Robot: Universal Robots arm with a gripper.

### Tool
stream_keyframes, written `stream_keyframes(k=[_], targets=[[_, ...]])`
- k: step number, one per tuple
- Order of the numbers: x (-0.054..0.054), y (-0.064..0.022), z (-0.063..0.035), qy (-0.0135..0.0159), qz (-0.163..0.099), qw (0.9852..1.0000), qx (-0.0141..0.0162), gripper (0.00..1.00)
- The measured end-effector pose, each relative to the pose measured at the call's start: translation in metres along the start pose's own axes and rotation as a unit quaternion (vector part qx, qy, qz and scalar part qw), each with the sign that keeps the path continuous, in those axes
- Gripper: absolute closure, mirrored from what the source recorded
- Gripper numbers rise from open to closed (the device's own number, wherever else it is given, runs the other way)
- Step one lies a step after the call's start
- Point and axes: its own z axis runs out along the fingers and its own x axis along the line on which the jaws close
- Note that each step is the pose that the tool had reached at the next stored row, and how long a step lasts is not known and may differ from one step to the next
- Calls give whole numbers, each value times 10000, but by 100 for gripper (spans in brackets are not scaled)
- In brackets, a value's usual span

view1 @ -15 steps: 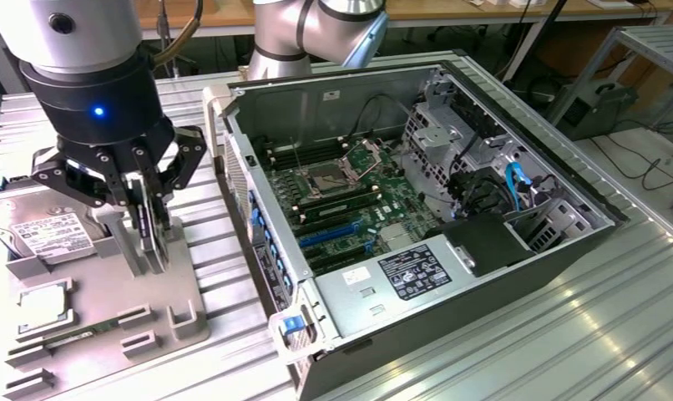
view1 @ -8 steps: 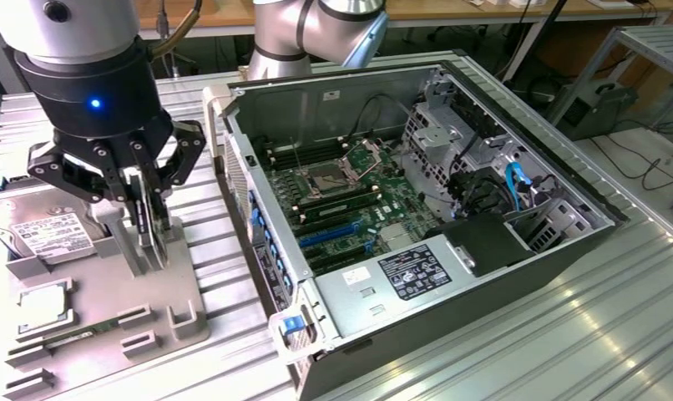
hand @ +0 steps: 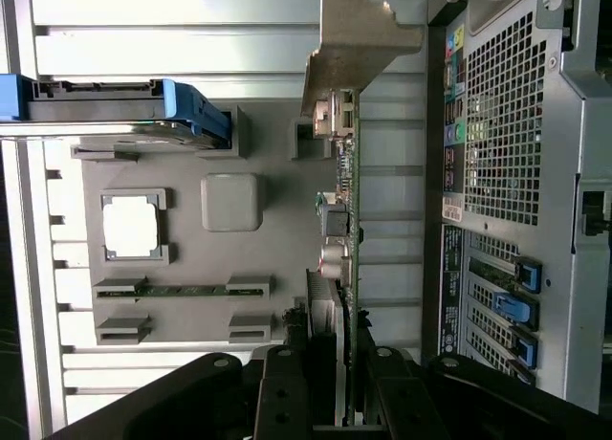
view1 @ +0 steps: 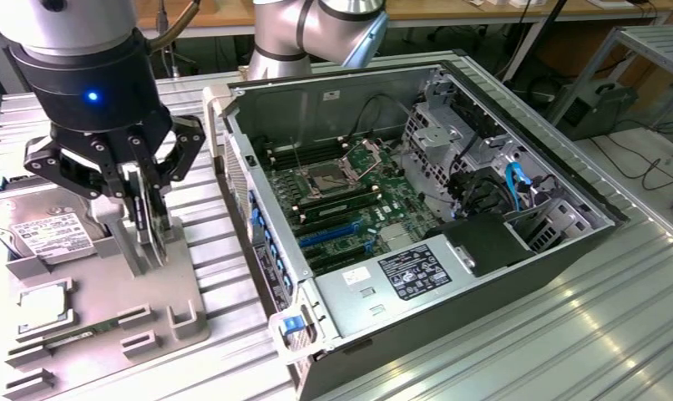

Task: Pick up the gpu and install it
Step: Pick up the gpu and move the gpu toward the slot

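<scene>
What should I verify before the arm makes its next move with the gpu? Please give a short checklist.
1. Grip: gripper closed on the gpu, one jaw on each face: ok.
2. The gpu hangs upright clear of the grey holder: ok.
3. Computer case open on its side, motherboard exposed: ok.
4. Blue expansion slots free of cards: ok.
5. Blue cable lies away from those slots: ok.
6. How firmly the gripper holds the card: cannot tell.
</scene>
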Motion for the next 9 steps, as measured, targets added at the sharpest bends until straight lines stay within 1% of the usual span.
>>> stream_keyframes(k=[9], targets=[[-1, -2, -55, 0, 0, 10000, 0, 72]])
